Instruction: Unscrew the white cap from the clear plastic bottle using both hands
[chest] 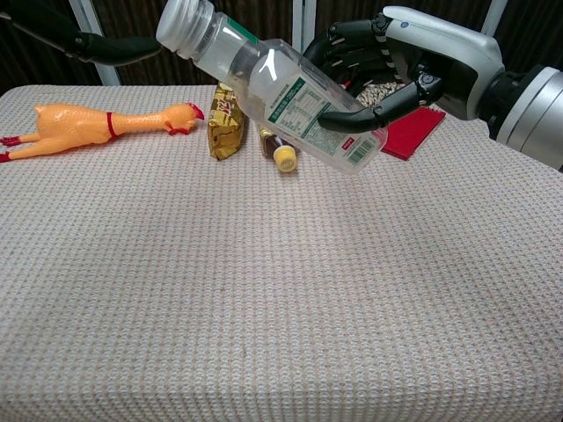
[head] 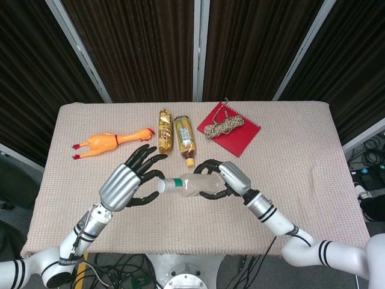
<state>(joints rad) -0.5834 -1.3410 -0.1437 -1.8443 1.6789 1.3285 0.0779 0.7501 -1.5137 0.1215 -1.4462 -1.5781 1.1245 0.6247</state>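
From the head view, the right hand (head: 224, 179) grips the clear plastic bottle (head: 191, 184) above the woven tablecloth (head: 301, 150); the left hand (head: 127, 180), fingers spread, reaches its white cap (head: 162, 185). Behind lie a rubber chicken (head: 111, 143), gold snack packet (head: 165, 129), brown drink bottle (head: 184, 137), and coiled twine (head: 222, 126) on a red notebook (head: 236, 137).

In the chest view, the ridged cap (chest: 180, 19) tilts up-left; contact with the dark fingertips (chest: 110, 48) is unclear.

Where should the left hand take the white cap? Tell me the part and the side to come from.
Take the cap around its ribbed side wall, coming from the robot's left along the bottle's axis. The right hand holds the bottle by its body, tilted, with the cap pointing at the left hand, whose spread fingers look close to it already.
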